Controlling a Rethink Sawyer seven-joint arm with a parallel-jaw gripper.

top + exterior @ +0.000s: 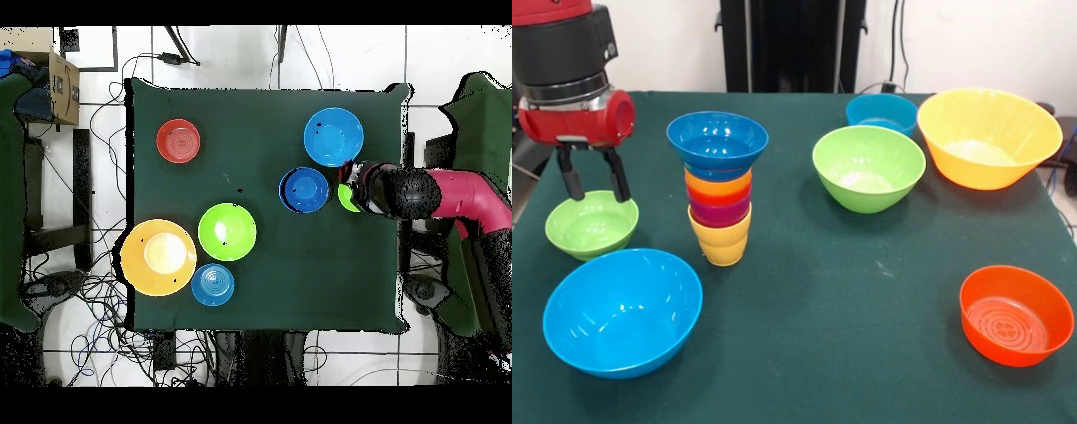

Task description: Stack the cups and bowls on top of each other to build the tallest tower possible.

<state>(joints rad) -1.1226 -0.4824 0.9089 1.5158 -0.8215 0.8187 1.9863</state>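
Robotics lab test cell. Evidence: table (270, 290) covered in dark green cloth, standing on a white tiled floor (240, 55); loose cables (100, 130) trailing round the table's edges; cardboard box (62, 85) to one side; black pedestal (793, 44) against a plain white wall (971, 40); red and black robot arm (450, 195) reaching over the table.

Tower (719, 185) and large blue bowl (622, 311) flank the small green bowl (591, 224); table centre (865, 291) open.
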